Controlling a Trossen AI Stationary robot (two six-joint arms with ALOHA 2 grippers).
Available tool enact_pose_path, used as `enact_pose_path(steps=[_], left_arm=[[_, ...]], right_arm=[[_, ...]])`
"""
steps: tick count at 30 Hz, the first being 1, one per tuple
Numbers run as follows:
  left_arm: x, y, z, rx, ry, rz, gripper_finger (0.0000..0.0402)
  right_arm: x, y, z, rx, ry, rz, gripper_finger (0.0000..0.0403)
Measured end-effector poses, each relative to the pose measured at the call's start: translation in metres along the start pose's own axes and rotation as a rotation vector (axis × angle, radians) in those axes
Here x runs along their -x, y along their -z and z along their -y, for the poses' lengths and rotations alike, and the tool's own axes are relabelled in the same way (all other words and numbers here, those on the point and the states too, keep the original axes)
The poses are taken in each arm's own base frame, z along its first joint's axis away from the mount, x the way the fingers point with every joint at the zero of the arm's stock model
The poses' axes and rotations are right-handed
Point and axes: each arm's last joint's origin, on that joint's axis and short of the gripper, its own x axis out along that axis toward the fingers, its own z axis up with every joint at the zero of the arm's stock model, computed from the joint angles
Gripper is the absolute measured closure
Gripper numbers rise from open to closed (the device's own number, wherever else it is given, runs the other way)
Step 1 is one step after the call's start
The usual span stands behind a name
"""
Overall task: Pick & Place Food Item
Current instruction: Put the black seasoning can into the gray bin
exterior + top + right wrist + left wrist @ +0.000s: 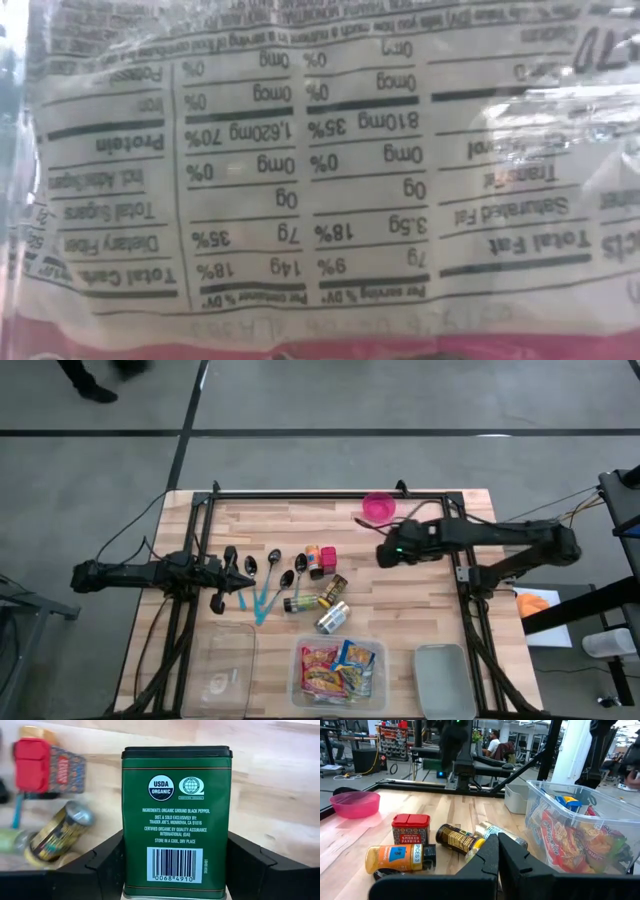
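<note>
Right gripper (175, 865) clamps the pepper tin (176, 820) flat for carrying, at the table's (420, 600) two o'clock; left gripper (497, 851) idles shut at nine.

Grey concrete floor (330, 400); workshop shelving (395, 740) and white pillar (572, 750).

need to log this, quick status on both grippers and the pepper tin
Right gripper clamped on green pepper tin, held above the table. Left gripper shut, empty, near the spice jars. Nothing in the way.
</note>
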Motion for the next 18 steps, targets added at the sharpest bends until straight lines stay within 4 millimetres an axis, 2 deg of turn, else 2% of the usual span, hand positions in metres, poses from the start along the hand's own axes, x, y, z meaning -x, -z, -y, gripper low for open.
enact_pose_path(steps=[4, 8, 13, 18], left_arm=[[0.0, 0.0, 0.0, 0.0, 0.0, 0.0, 0.0401], [0.0, 0.0, 0.0, 0.0, 0.0, 0.0, 0.0401], [0.0, 0.0, 0.0, 0.0, 0.0, 0.0, 0.0401], [0.0, 0.0, 0.0, 0.0, 0.0, 0.001, 0.0401]], right_arm=[[0.027, 0.016, 0.016, -0.002, -0.037, 0.015, 0.0137], [0.045, 0.035, 0.027, 0.024, -0.081, -0.017, 0.0126], [0.059, 0.06, 0.036, 0.054, -0.11, -0.068, 0.0151], [0.067, 0.088, 0.043, 0.081, -0.115, -0.124, 0.0151]])
